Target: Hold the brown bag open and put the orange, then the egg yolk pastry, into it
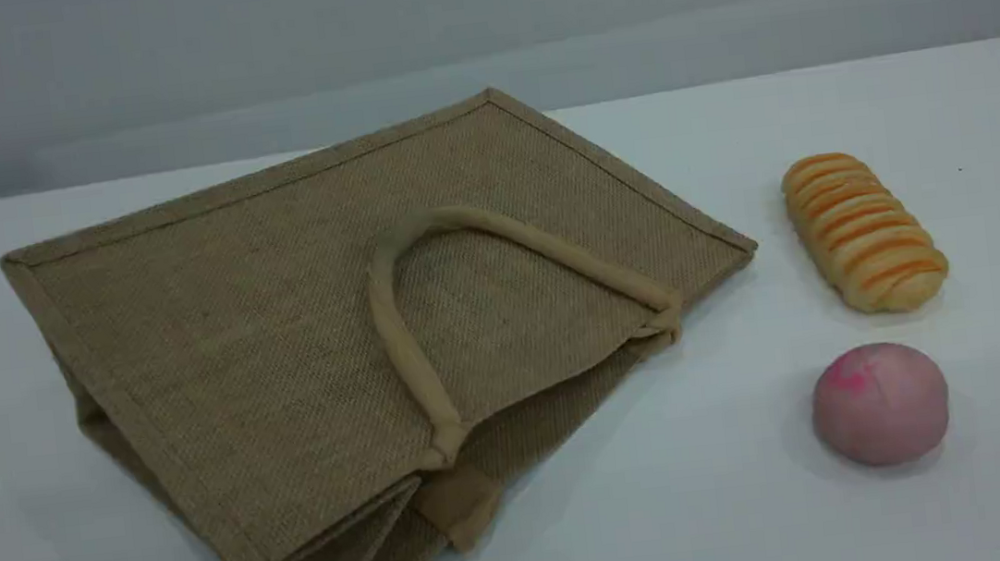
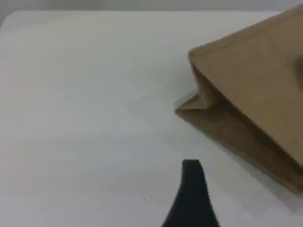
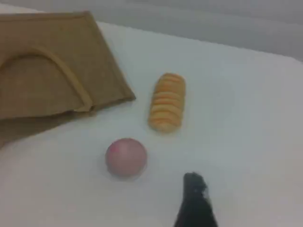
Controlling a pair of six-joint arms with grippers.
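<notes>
Hmm, brown bag (image 1: 283, 340) lay flat with orange/pastry in view, left gripper (image 2: 191, 198) apart, right gripper (image 3: 195, 201) state unclear; risk was grabbing pink bun (image 1: 880, 403) at bag's 4 o'clock.

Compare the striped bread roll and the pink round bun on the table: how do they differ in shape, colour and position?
The striped bread roll is long and golden with orange bands; the pink bun is a smooth pink dome with a darker pink blotch. In the scene view the roll lies farther back, the bun nearer the camera. Both rest untouched on the white table, to the right of the brown bag.
</notes>
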